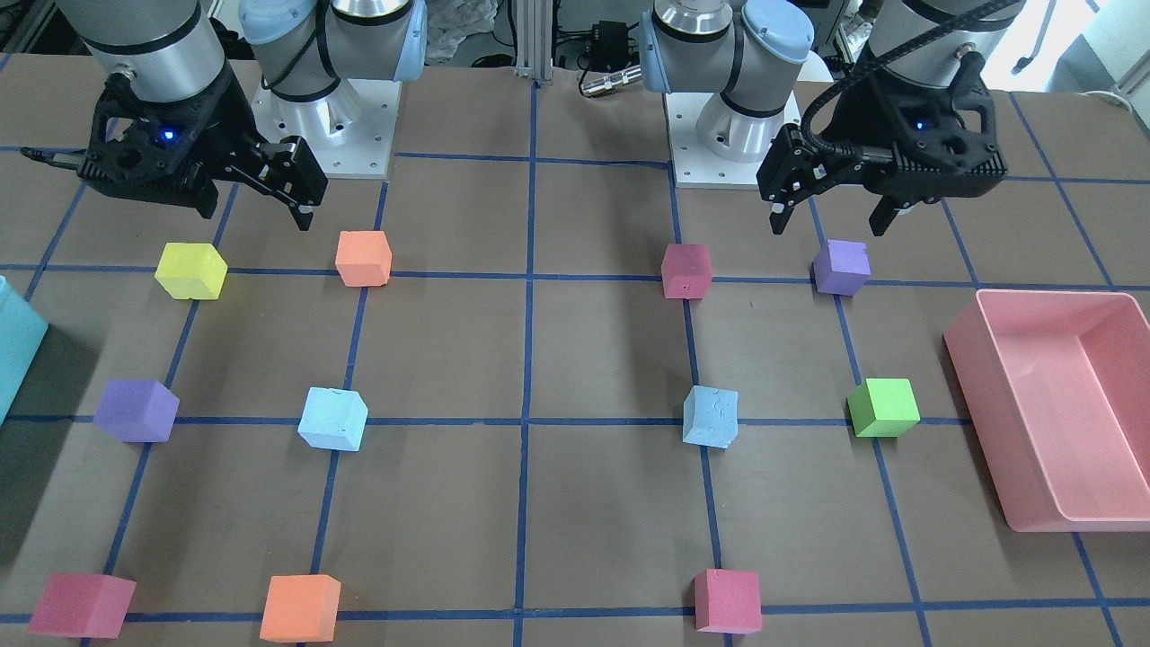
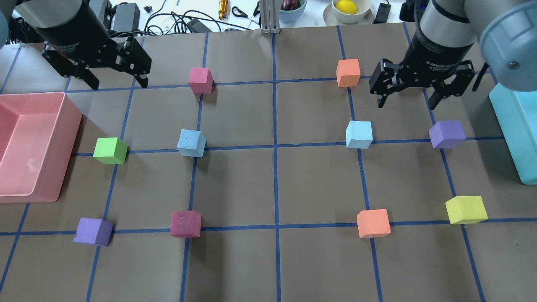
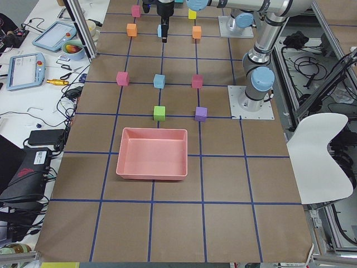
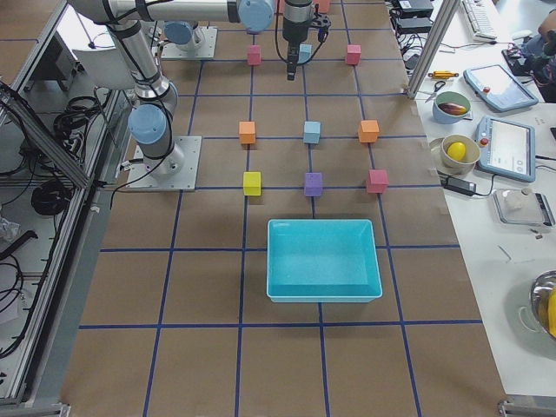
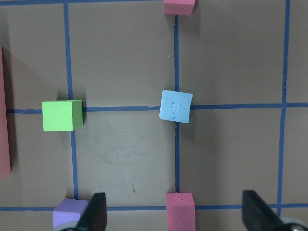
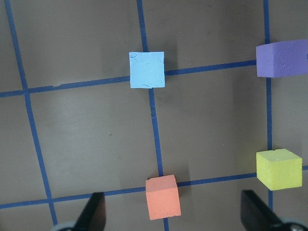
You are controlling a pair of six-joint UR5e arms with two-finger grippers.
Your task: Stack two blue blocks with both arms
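Observation:
Two pale blue blocks rest apart on the brown gridded table. One (image 2: 191, 143) is on my left half, also seen in the front view (image 1: 710, 416) and the left wrist view (image 5: 176, 106). The other (image 2: 359, 134) is on my right half, also in the front view (image 1: 332, 419) and the right wrist view (image 6: 147, 70). My left gripper (image 2: 119, 84) hovers open and empty above the table, beyond and left of its block. My right gripper (image 2: 406, 102) hovers open and empty, beyond and right of its block. Open fingers (image 5: 96, 214) (image 6: 94, 214) show at the wrist views' bottom edges.
A pink bin (image 2: 69, 126) stands at the left edge and a teal bin (image 2: 516, 134) at the right edge. Around the blue blocks lie a green cube (image 2: 110, 150), purple cubes (image 2: 447, 134) (image 2: 93, 231), magenta cubes (image 2: 200, 80) (image 2: 185, 224), orange cubes (image 2: 348, 72) (image 2: 373, 223) and a yellow cube (image 2: 465, 209).

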